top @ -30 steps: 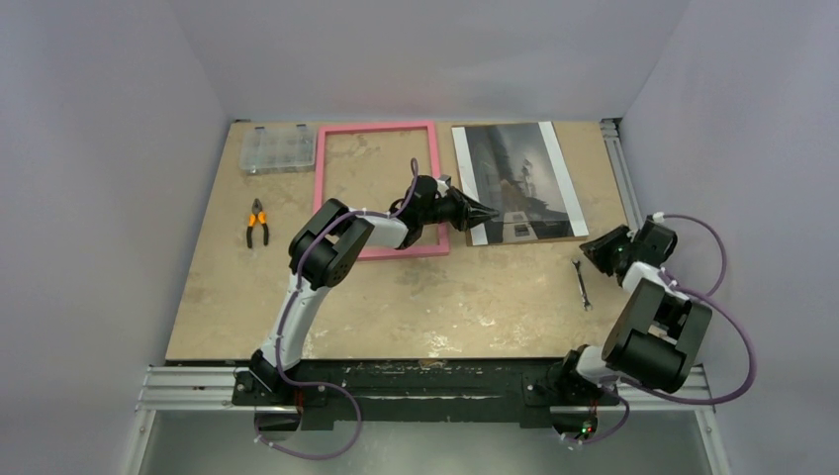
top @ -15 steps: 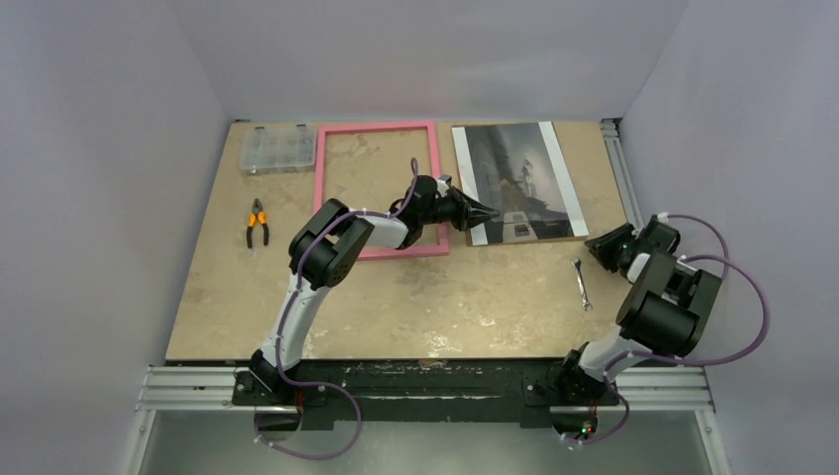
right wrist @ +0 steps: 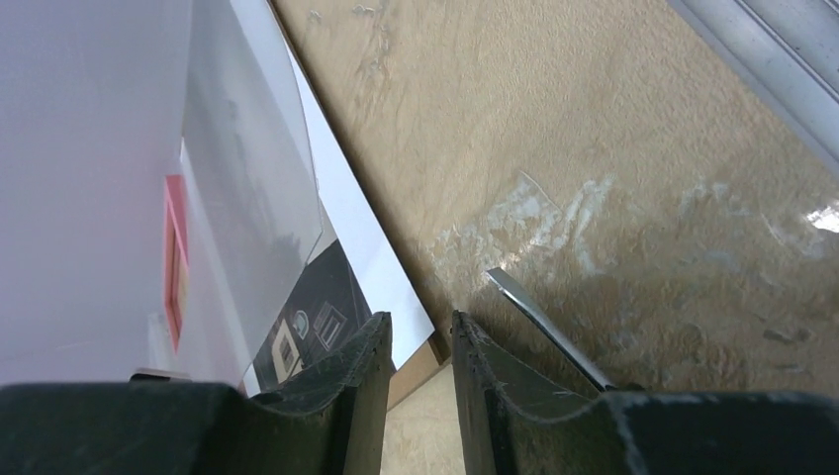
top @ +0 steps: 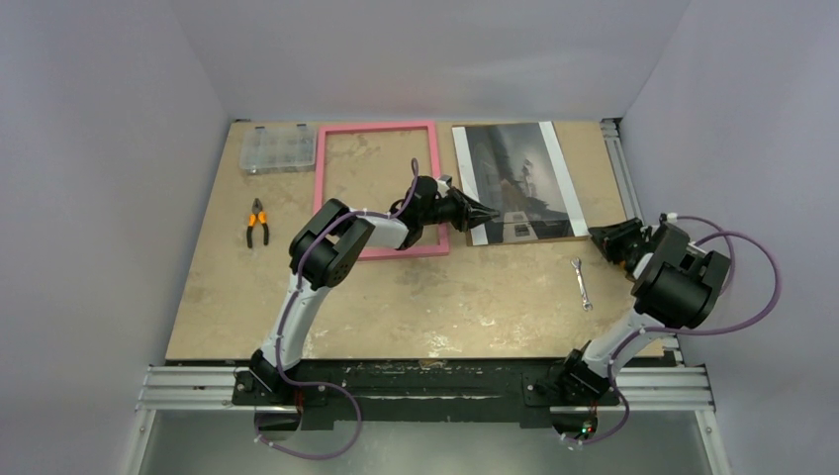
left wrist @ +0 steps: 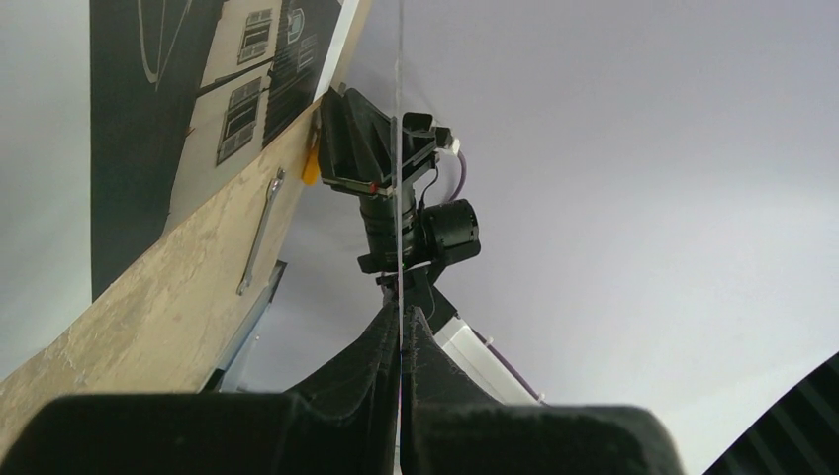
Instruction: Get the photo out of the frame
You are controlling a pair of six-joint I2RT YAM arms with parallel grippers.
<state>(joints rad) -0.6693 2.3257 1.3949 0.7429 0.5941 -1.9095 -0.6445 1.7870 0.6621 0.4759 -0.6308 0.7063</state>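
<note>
While the right arm's black fingers [right wrist: 346, 384] stand slightly parted and empty above the tan bench [top: 445, 297] near a small silver spanner [top: 582, 284], the left arm's fingers [left wrist: 376, 366] pinch shut on a clear glazing sheet [right wrist: 247, 148], held upright, probably to keep it off the print. Beyond, the glossy dark grey photo [top: 514, 178] lies flat, already outside the thin pink rectangular frame [top: 376, 126] beside it. From above the sheet is nearly invisible, and the left arm hides the frame's near corner.
</note>
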